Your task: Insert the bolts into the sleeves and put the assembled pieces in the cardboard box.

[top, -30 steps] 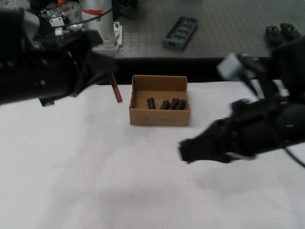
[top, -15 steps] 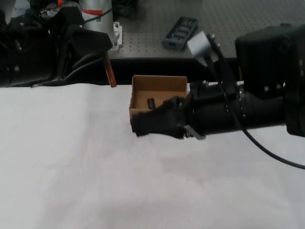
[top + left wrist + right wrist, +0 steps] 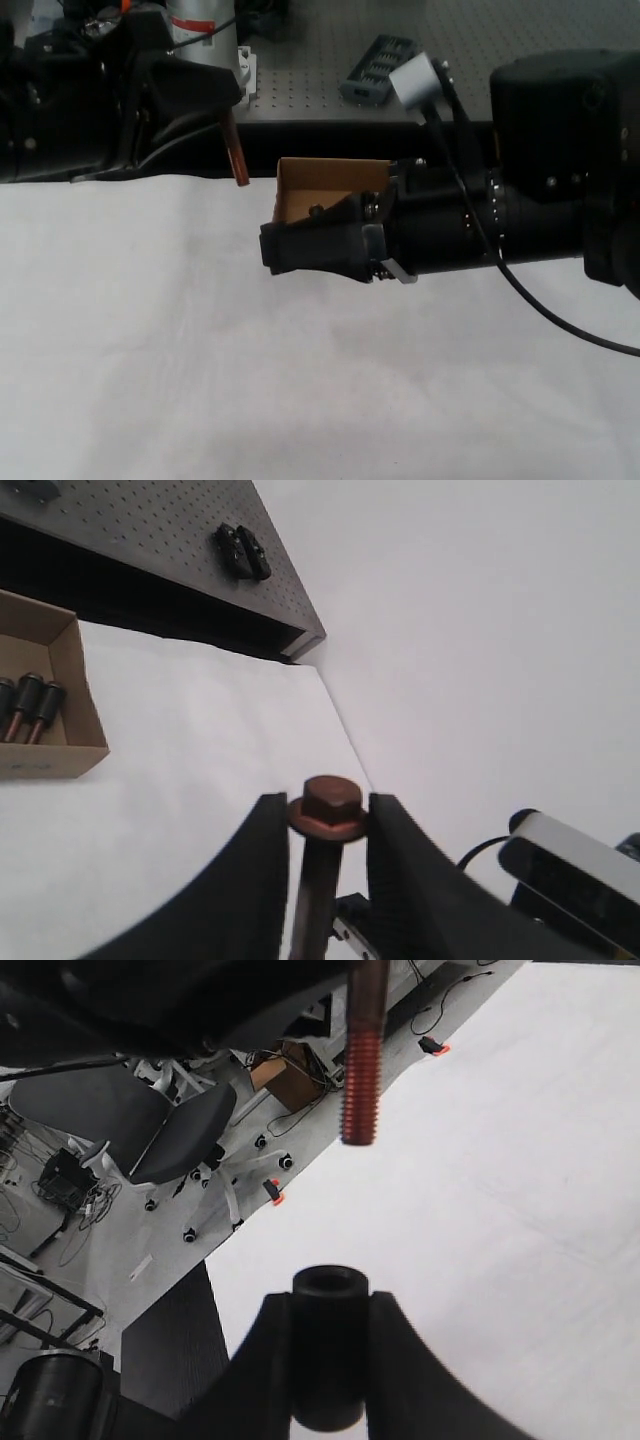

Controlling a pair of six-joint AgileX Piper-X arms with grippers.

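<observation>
Right wrist view: sleeve (image 3: 330, 1345) clamped in the right jaws, bolt (image 3: 360, 1055) gripped by the left jaws held ahead of them, slightly off the bore line, so threads could be jammed on the rim.

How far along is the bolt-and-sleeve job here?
Done: several assembled pieces lie in the cardboard box. In hand: the left gripper holds a copper bolt, the right gripper a black sleeve; the bolt's threaded end hangs apart from the sleeve's opening. Left: insert this bolt, then box the piece.
</observation>
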